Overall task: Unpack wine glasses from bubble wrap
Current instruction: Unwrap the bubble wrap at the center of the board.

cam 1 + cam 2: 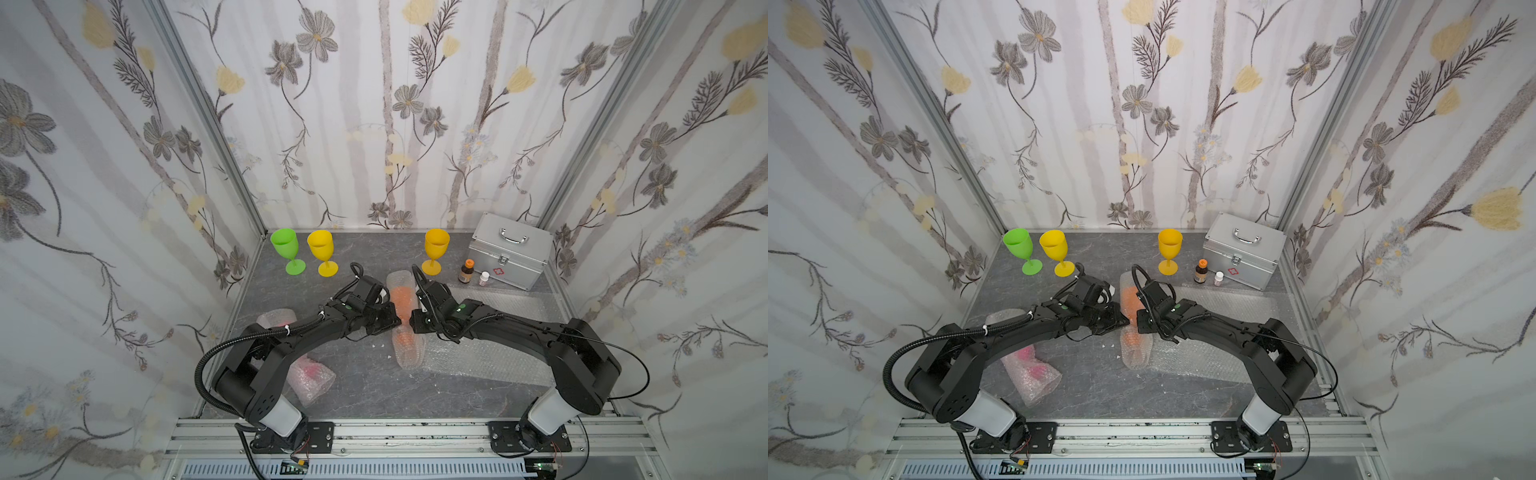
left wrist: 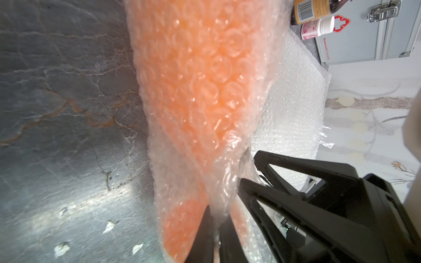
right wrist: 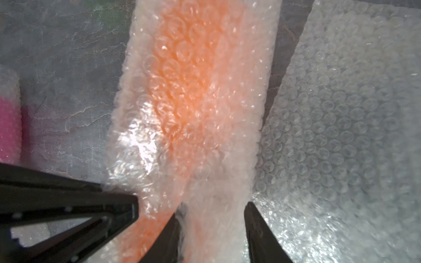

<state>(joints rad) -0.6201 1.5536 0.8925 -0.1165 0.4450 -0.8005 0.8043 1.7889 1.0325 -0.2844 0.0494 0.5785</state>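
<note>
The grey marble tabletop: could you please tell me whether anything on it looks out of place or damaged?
Yes: small white scraps lie loose on the grey marble tabletop beside the bubble-wrapped orange plastic goblet, like torn-off debris; what they are is unclear.

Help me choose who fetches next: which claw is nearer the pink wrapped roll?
Left. The left claw pinches the orange roll on the side facing the pink roll; the right claw is at its far side.
</note>
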